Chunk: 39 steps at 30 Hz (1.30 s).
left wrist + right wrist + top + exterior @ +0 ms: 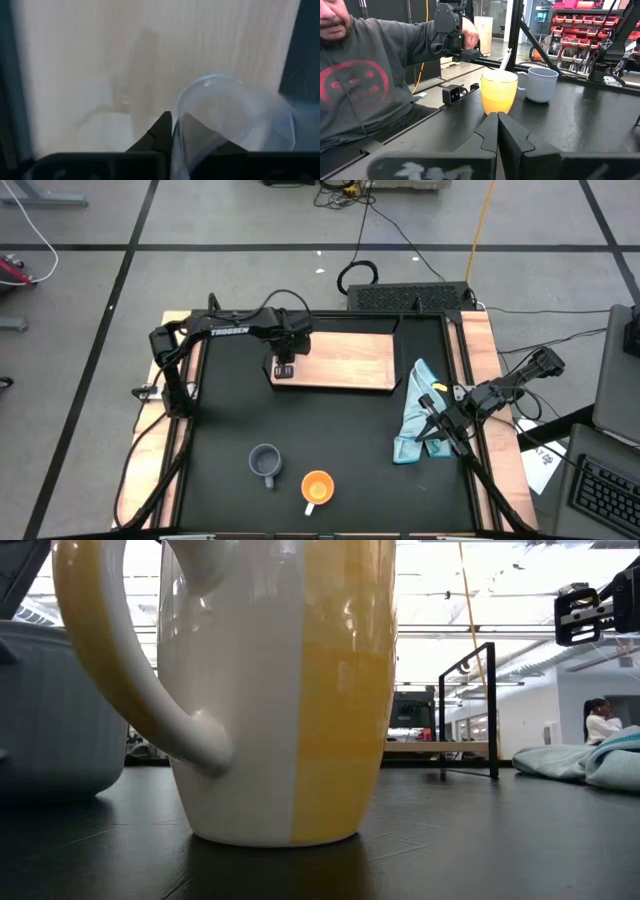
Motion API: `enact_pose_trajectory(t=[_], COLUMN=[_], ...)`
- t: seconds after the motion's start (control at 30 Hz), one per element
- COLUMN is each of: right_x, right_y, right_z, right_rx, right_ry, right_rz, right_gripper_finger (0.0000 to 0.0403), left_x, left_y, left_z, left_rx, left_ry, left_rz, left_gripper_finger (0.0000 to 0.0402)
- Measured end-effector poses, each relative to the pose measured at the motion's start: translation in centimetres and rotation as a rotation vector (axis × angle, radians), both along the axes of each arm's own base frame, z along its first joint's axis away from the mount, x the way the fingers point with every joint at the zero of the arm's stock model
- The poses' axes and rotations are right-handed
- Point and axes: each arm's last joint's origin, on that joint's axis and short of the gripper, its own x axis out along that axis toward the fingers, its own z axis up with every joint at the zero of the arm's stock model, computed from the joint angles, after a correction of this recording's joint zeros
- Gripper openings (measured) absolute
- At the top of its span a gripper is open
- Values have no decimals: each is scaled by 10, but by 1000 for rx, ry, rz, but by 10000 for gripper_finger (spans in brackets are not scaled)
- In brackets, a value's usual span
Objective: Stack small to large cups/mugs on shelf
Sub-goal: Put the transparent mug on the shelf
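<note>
Black tabletop lies beneath me. On my left gripper, over the shelf, my fingers pinch the clear glass cup. On my right gripper, the fingers are pressed together, empty; orange mug and blue-grey mug stand ahead.

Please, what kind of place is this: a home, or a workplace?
Probably a robotics lab or workshop. Red parts bins fill racks behind the table, cables run over a taped floor, and a person sits by the bench.
</note>
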Motion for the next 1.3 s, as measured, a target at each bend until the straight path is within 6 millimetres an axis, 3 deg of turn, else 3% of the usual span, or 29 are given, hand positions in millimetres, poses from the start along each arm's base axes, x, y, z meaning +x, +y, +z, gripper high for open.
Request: enact_pose_trajectory(t=[0.47, 0.97, 1.3], right_x=[0, 0, 0], right_y=[0, 0, 0], right_z=[0, 0, -1], right_rx=[-7, -9, -9], right_ry=[-3, 0, 1], right_rz=[0, 0, 0], right_gripper_finger=[0, 0, 0], left_x=[4, 13, 12], left_y=[2, 2, 3], left_z=[1, 12, 13], left_rx=[13, 2, 27], left_ry=[-38, -94, -76], left_rz=[10, 11, 26], left_gripper_finger=[63, 215, 230])
